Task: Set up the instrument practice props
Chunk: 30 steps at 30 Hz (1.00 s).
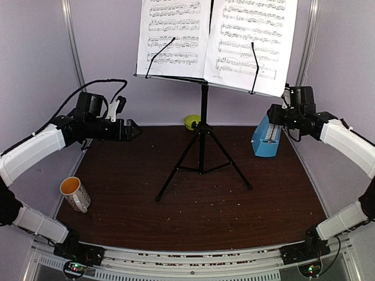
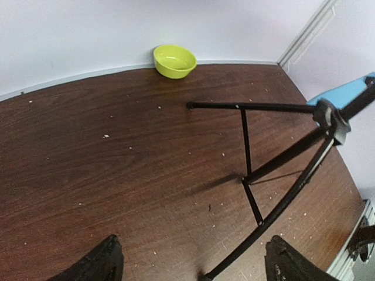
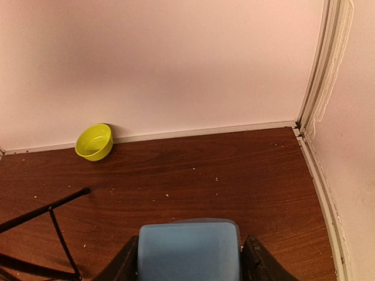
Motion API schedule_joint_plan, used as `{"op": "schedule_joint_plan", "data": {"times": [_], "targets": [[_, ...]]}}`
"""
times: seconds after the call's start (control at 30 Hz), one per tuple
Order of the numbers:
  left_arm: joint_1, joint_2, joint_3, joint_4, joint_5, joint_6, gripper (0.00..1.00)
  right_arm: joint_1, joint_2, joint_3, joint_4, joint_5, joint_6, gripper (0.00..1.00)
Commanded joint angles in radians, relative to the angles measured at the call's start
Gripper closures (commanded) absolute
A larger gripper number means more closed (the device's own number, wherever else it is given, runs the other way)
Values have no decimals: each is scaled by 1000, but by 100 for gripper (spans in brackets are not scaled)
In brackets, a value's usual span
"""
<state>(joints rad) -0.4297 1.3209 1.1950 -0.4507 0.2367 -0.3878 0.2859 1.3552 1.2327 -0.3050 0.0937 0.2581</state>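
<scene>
The black tripod music stand stands at the table's middle. Two white sheet-music pages, left and right, rest on its desk under wire holders. The blue metronome is at the right, by the wall. My right gripper is over its top; in the right wrist view the fingers of my right gripper press both sides of the metronome. My left gripper hangs left of the stand, above the table. In its wrist view the left gripper is wide open and empty over the stand's legs.
A white mug with an orange inside sits near the front left. A lime-green bowl sits by the back wall behind the stand and also shows in the left wrist view and the right wrist view. Walls close in on three sides.
</scene>
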Motion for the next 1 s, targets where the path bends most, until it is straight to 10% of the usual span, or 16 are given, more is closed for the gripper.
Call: {"op": "schedule_joint_plan", "data": {"times": [0.0,0.43,0.97], "targets": [[-97,-80,-118,154,-9,51,11,1,-197,-97,38,-122,17,87],[-451,-234,-463,437,-219,123,2,42,-560,-433,8,-280,268,96],[-764,256,-257,667,-249,155,6,417,-561,-552,157,-111,371,99]]}}
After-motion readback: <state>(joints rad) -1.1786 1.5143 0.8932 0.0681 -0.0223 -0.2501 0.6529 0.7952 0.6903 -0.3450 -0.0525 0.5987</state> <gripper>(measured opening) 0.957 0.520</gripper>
